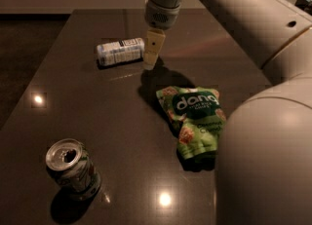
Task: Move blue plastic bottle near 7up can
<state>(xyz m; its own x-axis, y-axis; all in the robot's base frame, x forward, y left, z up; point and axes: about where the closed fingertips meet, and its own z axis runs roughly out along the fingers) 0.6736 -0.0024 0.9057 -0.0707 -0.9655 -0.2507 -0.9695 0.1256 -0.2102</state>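
We see the blue plastic bottle [120,52] lying on its side toward the far left of the dark table [58,97], label facing up. Its right end is hidden behind the gripper [150,59]. The gripper hangs down from above, right at that end of the bottle. Whether it touches the bottle we cannot tell, and whether it is clenched or released we cannot tell either. Well apart from the bottle, at the near left of the table, stands the 7up can [72,166] with its opened silver top showing. A green snack bag [194,120] lies flat right of centre, between the gripper and the big pale arm [263,136] that fills the right side.
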